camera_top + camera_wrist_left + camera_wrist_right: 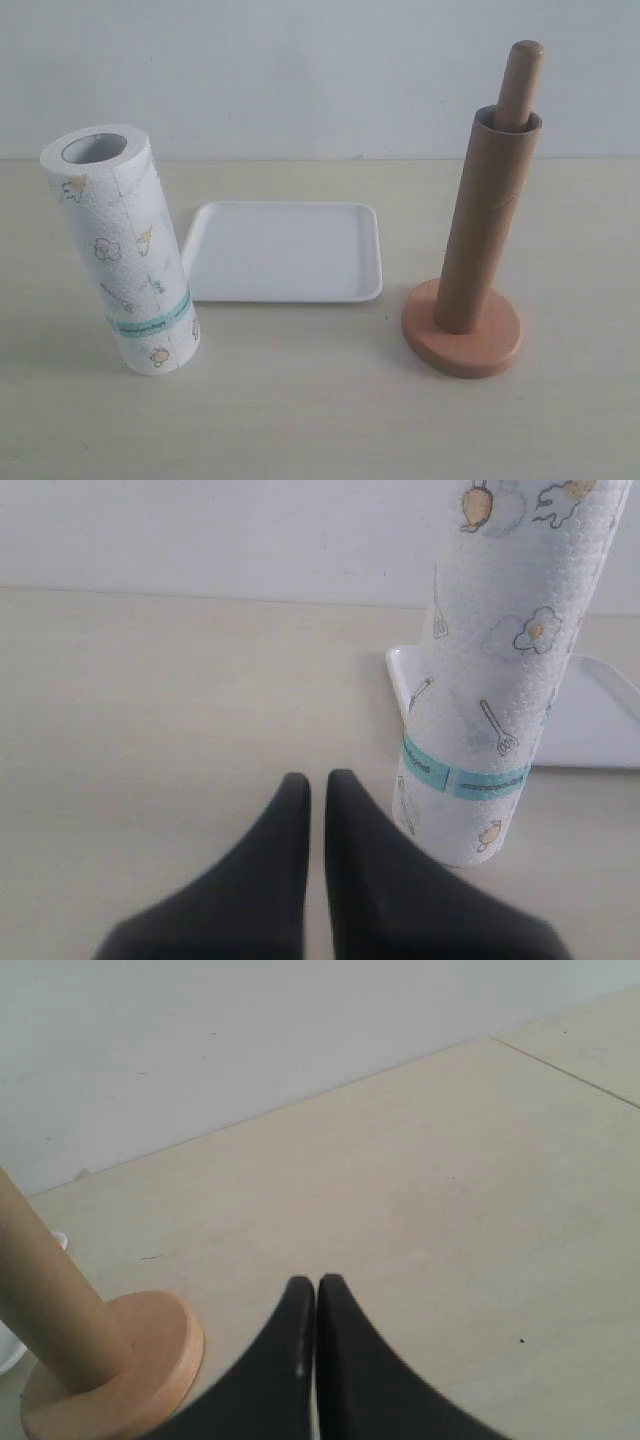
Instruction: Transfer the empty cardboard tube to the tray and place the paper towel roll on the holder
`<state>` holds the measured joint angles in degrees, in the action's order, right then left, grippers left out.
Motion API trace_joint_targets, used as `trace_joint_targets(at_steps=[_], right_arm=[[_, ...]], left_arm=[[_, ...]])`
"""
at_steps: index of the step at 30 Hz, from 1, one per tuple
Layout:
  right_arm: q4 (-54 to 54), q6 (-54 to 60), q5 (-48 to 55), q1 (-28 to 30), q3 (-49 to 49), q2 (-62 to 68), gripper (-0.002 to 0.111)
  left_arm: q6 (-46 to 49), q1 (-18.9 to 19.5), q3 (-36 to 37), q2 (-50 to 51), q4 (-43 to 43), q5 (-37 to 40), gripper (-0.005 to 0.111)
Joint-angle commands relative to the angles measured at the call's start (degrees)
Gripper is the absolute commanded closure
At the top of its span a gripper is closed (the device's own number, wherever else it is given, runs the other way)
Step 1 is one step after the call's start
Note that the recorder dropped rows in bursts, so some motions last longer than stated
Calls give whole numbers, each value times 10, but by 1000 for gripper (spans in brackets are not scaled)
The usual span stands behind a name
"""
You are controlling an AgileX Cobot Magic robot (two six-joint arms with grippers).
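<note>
On the pale bench [320, 425], the plain brown hollow tube [487, 220] is sleeved over the holder [480, 352]; the left end effector [317, 778] and right end effector [316, 1282] are clenched, empty.

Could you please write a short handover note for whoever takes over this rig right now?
Left gripper: shut, holding nothing, close beside the paper towel roll.
Right gripper: shut, holding nothing, near the base of the holder.
Things: the roll stands on end left of the tray, which holds nothing. The empty cardboard tube sits over the holder's pole.
Done: nothing yet.
Left: lift the tube off, put it in the tray, then set the roll on the holder.
</note>
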<state>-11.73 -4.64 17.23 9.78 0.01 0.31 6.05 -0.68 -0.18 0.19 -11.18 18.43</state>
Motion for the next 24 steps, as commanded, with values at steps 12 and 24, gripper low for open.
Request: trace_joint_targets(at_steps=[12, 24], right_arm=[[3, 4, -18, 3, 0, -3, 108], [8, 239, -107, 3, 0, -3, 108]], left_arm=[[-4, 1, 2, -2, -2, -5, 102], [-4, 1, 2, -2, -2, -5, 102]])
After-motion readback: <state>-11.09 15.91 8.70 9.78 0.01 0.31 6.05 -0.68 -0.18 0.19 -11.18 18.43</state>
